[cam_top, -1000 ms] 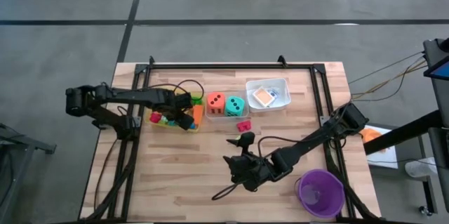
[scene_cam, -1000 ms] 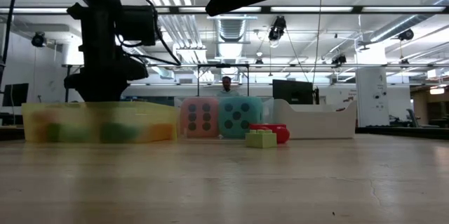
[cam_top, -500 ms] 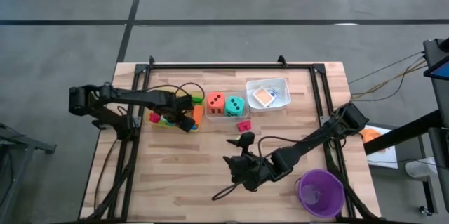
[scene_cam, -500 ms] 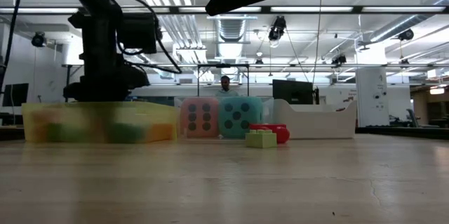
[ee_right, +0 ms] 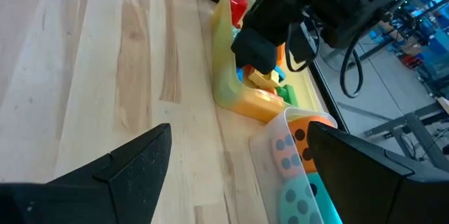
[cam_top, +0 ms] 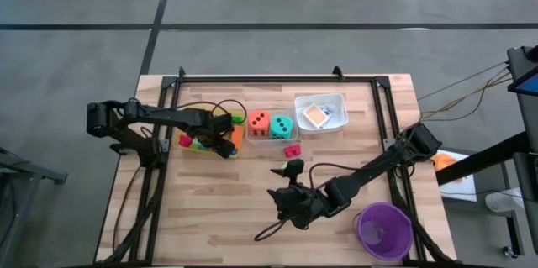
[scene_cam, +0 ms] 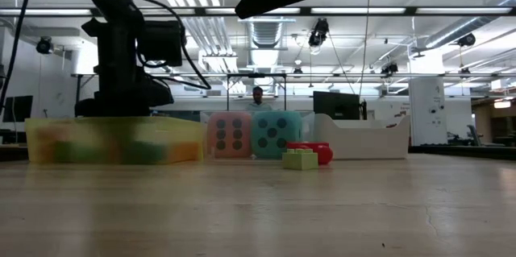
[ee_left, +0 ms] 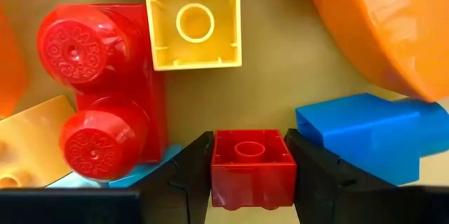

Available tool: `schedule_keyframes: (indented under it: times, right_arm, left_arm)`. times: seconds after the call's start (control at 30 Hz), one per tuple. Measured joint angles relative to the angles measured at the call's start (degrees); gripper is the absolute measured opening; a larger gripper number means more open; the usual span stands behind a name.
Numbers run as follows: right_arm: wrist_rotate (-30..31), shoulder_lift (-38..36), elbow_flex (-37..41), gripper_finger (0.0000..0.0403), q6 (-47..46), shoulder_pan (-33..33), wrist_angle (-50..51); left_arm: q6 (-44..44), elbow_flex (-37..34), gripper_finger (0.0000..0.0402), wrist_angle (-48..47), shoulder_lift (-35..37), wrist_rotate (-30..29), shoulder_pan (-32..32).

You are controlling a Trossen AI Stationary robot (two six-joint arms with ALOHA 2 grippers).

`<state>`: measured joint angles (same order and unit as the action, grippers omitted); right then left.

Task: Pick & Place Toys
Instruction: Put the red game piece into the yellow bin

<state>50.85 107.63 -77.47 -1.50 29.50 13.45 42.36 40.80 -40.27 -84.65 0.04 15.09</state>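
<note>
My left gripper (cam_top: 221, 139) reaches down into the yellow tray (cam_top: 195, 147) at the table's far left and is shut on a small red square block (ee_left: 252, 166), hollow side up. Around it lie a red two-stud block (ee_left: 105, 90), a yellow block (ee_left: 193, 20) and a blue block (ee_left: 365, 129). My right gripper (cam_top: 283, 180) is open and empty above the table's middle, pointing toward the tray (ee_right: 238, 90). The orange die (cam_top: 259, 122) and the teal die (cam_top: 282, 124) sit in a clear tray. A pink-red block (cam_top: 291, 150) lies on the table. My left gripper pinches the red block's two opposite side walls (ee_left: 217, 164) between its two fingers (ee_left: 186, 175), from above, pointing down. The block sits level among the other blocks; whether it rests on the tray's floor I cannot tell.
A white tray (cam_top: 299, 117) holding flat cards (cam_top: 317, 115) stands at the far right. A purple cup (cam_top: 384, 230) stands at the near right corner. In the low view a yellow-green block (scene_cam: 299, 159) lies by the red one. A person stands far behind the table.
My left gripper has gone down into the yellow tray.
</note>
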Motion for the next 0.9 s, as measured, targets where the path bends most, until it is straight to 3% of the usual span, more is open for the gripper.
schedule_keyframes:
  times: [0.47,0.9]
  right_arm:
    - [0.0,0.0,0.0,0.0329,-0.02,0.01,0.0]
    - [0.0,0.0,0.0,0.0329,-0.01,0.02,-0.01]
  left_arm:
    - [-0.3,0.01,0.0166,-0.39,0.01,1.98,0.02]
    - [-0.41,0.28,0.0315,-1.98,0.05,4.08,0.66]
